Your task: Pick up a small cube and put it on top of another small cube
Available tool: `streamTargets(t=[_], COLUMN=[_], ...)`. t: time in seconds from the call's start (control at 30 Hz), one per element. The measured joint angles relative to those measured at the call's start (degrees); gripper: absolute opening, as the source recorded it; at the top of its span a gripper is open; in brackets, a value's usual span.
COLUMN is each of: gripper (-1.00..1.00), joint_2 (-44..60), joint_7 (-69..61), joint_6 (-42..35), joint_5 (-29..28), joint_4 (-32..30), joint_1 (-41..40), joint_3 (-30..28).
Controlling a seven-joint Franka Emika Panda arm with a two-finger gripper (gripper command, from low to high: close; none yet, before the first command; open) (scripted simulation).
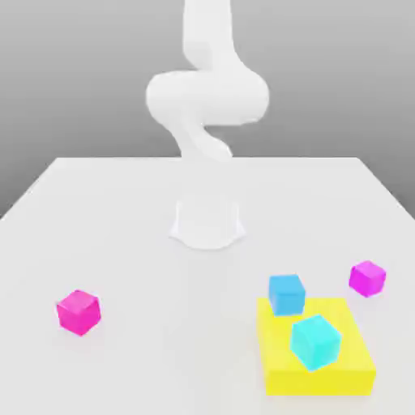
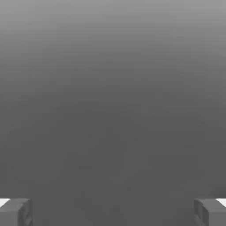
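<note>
The small cube (image 1: pixel 79 312), plain hot pink, rests on the white table at the exterior view's left, near the front. A more purple-magenta cube (image 1: pixel 367 278) sits far off at the exterior view's right. The white arm (image 1: pixel 207 97) rises folded above its base (image 1: pixel 207 223) at the table's middle, well away from both cubes. In the hand view my gripper (image 2: pixel 113 212) is open: its two grey fingertips (image 2: pixel 15 212) stand wide apart with nothing between them, against a plain grey background.
A flat yellow block (image 1: pixel 324 369) lies at the front right of the exterior view. One blue cube (image 1: pixel 314 341) sits on top of it. A second blue cube (image 1: pixel 286 293) stands at the block's far left corner.
</note>
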Motion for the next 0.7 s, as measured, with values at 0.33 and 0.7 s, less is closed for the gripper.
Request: streamTargets(t=[0.33,0.7], gripper=[0.0,0.0], joint_2=[21.25,44.51], joint_7=[-2.49,-10.72], joint_6=[13.3,27.71], joint_5=[-1.29,5.32], joint_4=[-11.89,-23.77], joint_1=[-6.59,-14.98], joint_3=[-9.66,-17.08])
